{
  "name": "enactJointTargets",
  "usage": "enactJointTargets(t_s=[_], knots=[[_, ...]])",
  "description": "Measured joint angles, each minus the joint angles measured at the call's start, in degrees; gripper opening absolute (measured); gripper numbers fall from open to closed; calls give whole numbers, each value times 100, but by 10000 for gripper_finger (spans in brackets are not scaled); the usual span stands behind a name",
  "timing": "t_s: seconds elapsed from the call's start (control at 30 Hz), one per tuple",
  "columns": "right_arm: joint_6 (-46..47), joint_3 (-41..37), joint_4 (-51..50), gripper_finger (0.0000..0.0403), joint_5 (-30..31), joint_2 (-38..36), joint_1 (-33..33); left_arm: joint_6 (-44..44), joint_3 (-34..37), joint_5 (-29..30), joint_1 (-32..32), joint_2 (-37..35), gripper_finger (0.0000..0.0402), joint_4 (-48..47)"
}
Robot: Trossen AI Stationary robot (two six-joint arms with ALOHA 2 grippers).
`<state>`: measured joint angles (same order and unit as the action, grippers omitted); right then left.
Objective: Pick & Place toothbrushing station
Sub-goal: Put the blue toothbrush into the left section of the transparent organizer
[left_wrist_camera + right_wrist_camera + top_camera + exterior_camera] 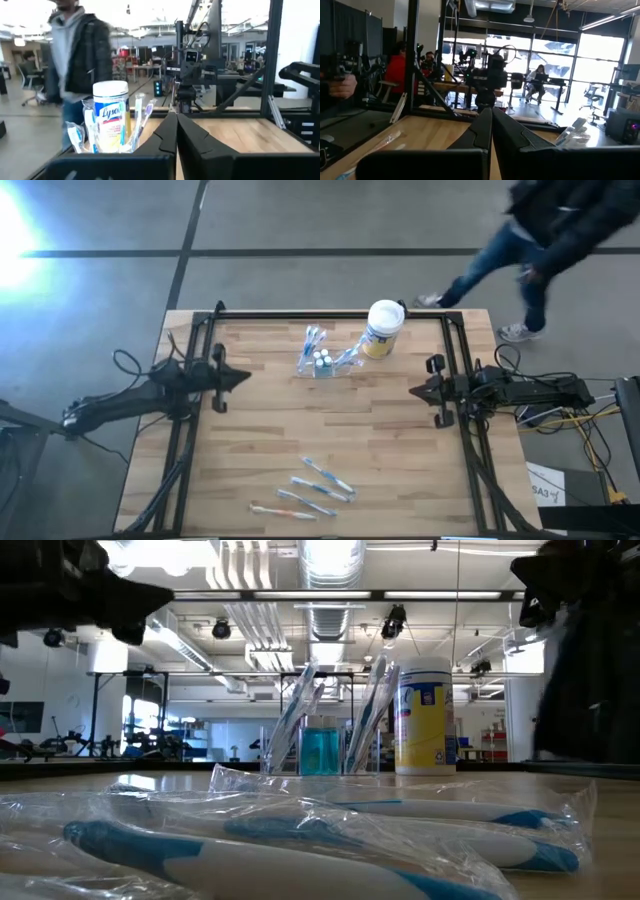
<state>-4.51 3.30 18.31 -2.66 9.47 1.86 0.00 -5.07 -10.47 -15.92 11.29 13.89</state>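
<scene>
The toothbrushing station (322, 363) is a small clear holder with a blue-tinted inside. It stands on the wooden table's far middle, with several toothbrushes leaning in it (320, 745). A white canister with a yellow label (384, 328) stands just beside it, toward the far right. My left gripper (243, 378) is shut and empty at the table's left edge, pointing level toward the middle (176, 125). My right gripper (414, 390) is shut and empty at the right edge (491, 120).
Several wrapped blue-and-white toothbrushes (312, 486) lie loose near the table's front edge, close before the low camera (300, 835). A black frame (330, 314) runs round the table. A person (555, 240) walks on the floor beyond the far right corner.
</scene>
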Motion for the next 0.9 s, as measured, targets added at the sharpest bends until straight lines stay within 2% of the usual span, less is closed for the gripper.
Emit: enactJointTargets(t_s=[0.13,0.3,0.53,0.77,0.9], knots=[[0,-17,0,8,269,31,-1,-29,457,1,-2,-177,5,379],[-20,-43,-3,8,425,216,-3,-36,456,1,-2,-185,3,-42],[28,72,194,8,839,657,1,-22,458,1,-4,-181,10,-64],[434,743,118,8,888,1407,1,-14,463,6,-4,-180,11,-59],[674,1346,-607,8,1065,2019,1,-11,463,12,-4,-180,11,-64]])
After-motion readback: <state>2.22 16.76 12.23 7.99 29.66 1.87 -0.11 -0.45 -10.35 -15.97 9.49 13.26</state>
